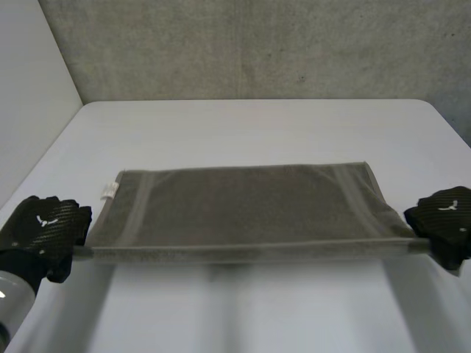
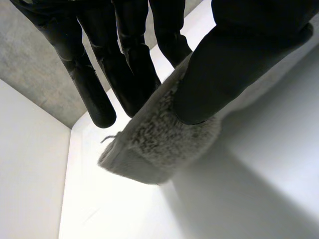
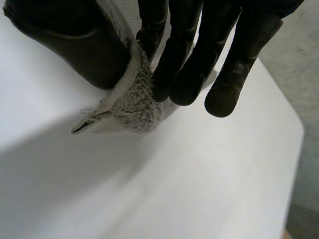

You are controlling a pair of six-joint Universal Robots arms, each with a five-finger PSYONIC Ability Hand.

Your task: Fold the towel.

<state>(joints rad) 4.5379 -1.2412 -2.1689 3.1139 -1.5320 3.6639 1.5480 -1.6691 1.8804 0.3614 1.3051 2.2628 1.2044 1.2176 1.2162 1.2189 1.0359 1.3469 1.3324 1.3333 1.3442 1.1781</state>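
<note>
Plain white tabletop [image 1: 257,132]. Taupe-grey towel [image 1: 243,202] with a paler woven band near each short end and a small white tag [image 1: 108,193] at one corner. Black left robot hand [image 1: 44,228] and black right robot hand [image 1: 445,220], each with a small white emblem on the back. Mottled grey wall [image 1: 257,44] behind.

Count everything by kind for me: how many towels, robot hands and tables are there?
Towels: 1, the grey towel, held up along its near edge.
Robot hands: 2, the left hand and the right hand, each pinching a near corner of the towel.
Tables: 1, the white table.
Total: 4 things.
</note>
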